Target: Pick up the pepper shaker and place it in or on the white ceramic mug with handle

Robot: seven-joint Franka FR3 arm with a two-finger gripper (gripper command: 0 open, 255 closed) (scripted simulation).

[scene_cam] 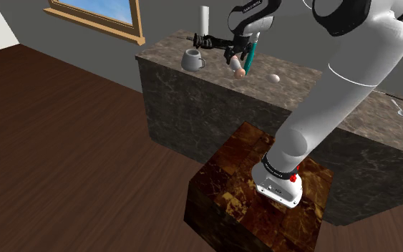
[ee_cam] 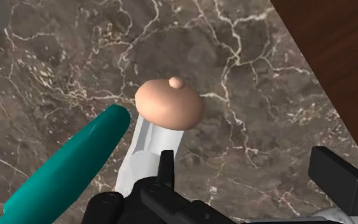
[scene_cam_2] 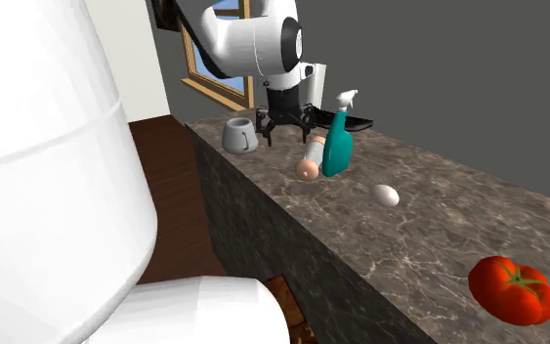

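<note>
Hovering over the marble-patterned counter [scene_cam: 308, 84], the black gripper [ee_cam: 250, 181] had its two fingers spread apart and pinched nothing. The pepper shaker [ee_cam: 170, 107], a pale body with a rounded tan cap, lay on its side on the counter directly below the gripper. Its body lay close against one finger [ee_cam: 166, 164], and the other finger [ee_cam: 336, 177] stood well apart from it. A teal spray bottle [scene_cam_2: 338, 145] stood just beside the shaker, on the side away from the counter's floor-facing edge. The grey mug [scene_cam: 192, 60], upright with its handle showing, stood near the counter's corner below the window [scene_cam: 99, 16], apart from the shaker. A white egg [scene_cam_2: 387, 194] lay farther along the counter beyond the bottle. A red tomato [scene_cam_2: 514, 289] lay farther still toward the opposite end. A white upright cylinder [scene_cam: 204, 21] stood at the back edge behind the mug.
</note>
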